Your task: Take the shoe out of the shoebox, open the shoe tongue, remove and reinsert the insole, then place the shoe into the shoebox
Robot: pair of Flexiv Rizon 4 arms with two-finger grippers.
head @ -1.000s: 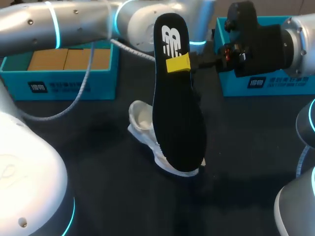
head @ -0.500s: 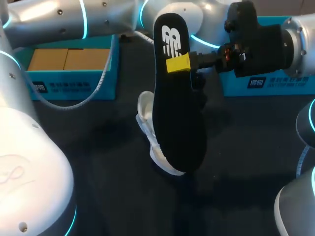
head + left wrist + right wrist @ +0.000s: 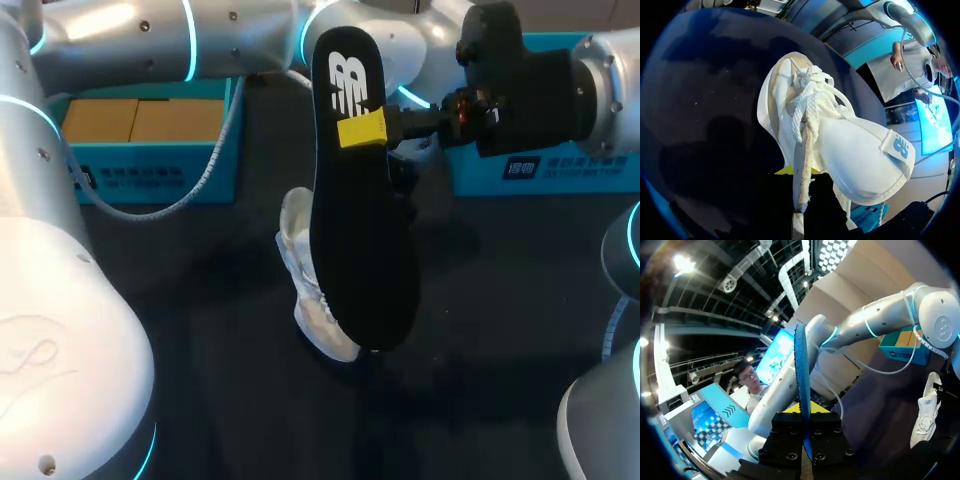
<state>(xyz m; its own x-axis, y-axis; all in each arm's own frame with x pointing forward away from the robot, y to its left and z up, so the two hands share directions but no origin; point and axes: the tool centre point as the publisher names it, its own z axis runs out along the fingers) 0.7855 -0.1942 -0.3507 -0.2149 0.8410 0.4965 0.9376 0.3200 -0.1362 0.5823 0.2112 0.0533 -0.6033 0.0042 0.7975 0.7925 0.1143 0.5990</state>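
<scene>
My right gripper (image 3: pixel 364 131) is shut on a long black insole (image 3: pixel 360 230), held upright above the table's middle. In the right wrist view the insole (image 3: pixel 800 365) stands edge-on between the yellow tips of that gripper (image 3: pixel 803 409). Behind the insole a white laced shoe (image 3: pixel 303 275) sits with its opening up, toe toward the near edge. My left arm crosses over from the far left, its gripper hidden behind the insole in the head view. In the left wrist view that gripper (image 3: pixel 801 186) is shut on the shoe's (image 3: pixel 840 135) thin collar edge, laces and tongue facing the camera.
A blue shoebox (image 3: pixel 150 170) with brown cardboard inside stands at the far left. A second blue box (image 3: pixel 540 170) stands at the far right behind my right wrist. The dark tabletop (image 3: pixel 200 380) lies bare in front of the shoe.
The shoe has turned, its toe swinging slightly left. My left arm swung further across. The insole and right gripper stayed put.
</scene>
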